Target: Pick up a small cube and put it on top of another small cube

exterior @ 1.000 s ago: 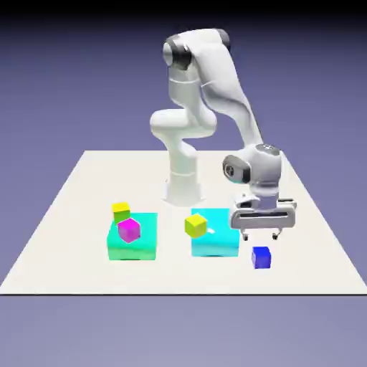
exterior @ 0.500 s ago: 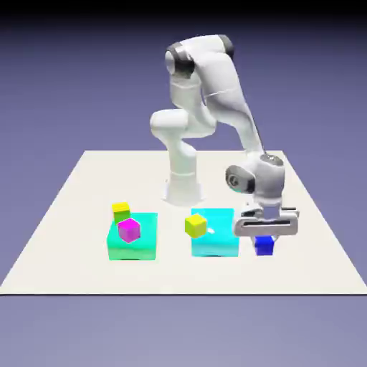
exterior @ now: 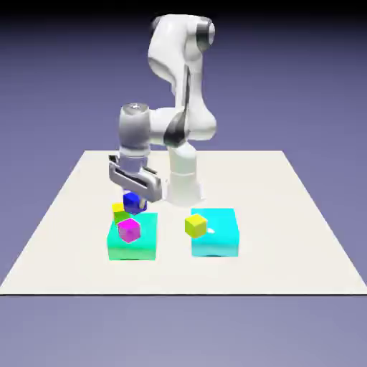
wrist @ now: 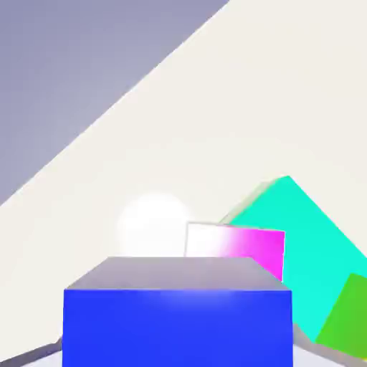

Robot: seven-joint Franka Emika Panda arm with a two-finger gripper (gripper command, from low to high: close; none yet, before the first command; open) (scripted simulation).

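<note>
Since the last look the pincer (exterior: pixel 133 192) has swung from the right cyan block (exterior: pixel 215 233) across to the left cyan block (exterior: pixel 132 244), carrying the small cube (exterior: pixel 132 202) clamped between its tips. The cube hangs off the desk (exterior: pixel 301 236), just above the magenta cube (exterior: pixel 129 230) and beside the yellow-green cube (exterior: pixel 120 210). Bare desk lies open toward 9 and 6 o'clock.

Glossy white arm (exterior: pixel 179 64), matt table (exterior: pixel 301 215), smooth dark-blue cube (wrist: pixel 178 322)

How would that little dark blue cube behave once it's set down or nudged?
The dark-blue cube looks solid and flat-faced, so it would probably slide, not roll. It likely stays rigid in the gripper. Set on the small yellow-green cube, it might tip off easily.
</note>
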